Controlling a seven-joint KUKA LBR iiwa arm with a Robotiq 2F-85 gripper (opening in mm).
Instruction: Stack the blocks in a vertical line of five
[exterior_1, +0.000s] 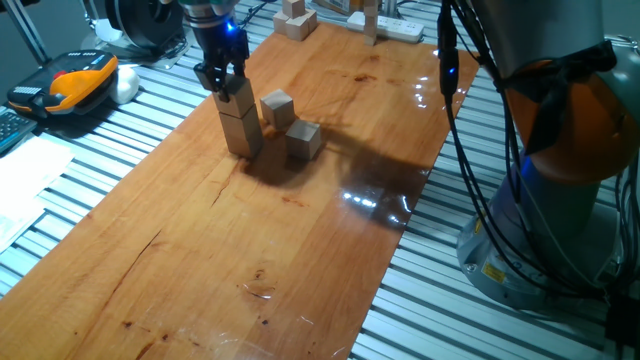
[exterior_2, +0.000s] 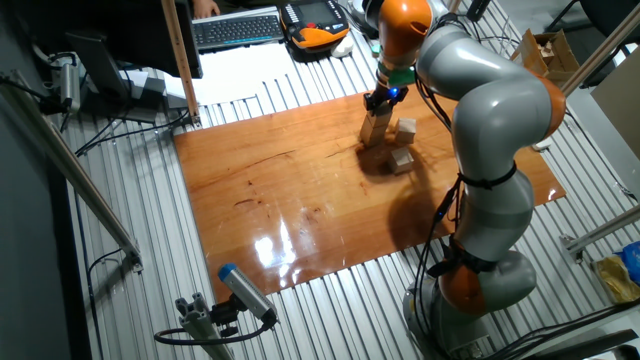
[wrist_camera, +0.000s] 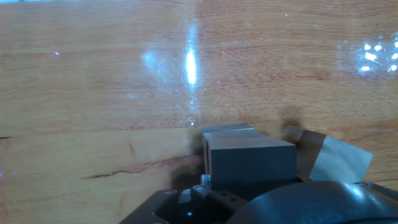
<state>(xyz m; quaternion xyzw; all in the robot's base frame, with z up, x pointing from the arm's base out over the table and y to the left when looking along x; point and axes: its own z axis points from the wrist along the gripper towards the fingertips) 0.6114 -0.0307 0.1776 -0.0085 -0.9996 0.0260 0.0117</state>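
Observation:
A stack of two tan wooden blocks (exterior_1: 241, 122) stands on the wooden board (exterior_1: 250, 250); it also shows in the other fixed view (exterior_2: 375, 127). My gripper (exterior_1: 224, 80) sits on the stack's top block (exterior_1: 236, 96), with its fingers closed on that block's upper part. Two loose blocks lie just to the right: one (exterior_1: 277, 107) behind, one (exterior_1: 304, 140) in front. In the hand view the top block (wrist_camera: 250, 163) is right below the hand and a loose block (wrist_camera: 334, 162) lies to its right. The fingertips are hidden there.
More wooden pieces (exterior_1: 296, 20) and a white power strip (exterior_1: 392, 26) lie at the board's far end. A black and orange device (exterior_1: 68, 82) and a keyboard (exterior_2: 238, 30) sit on the slatted table. The arm's base (exterior_2: 480, 280) stands beside the board.

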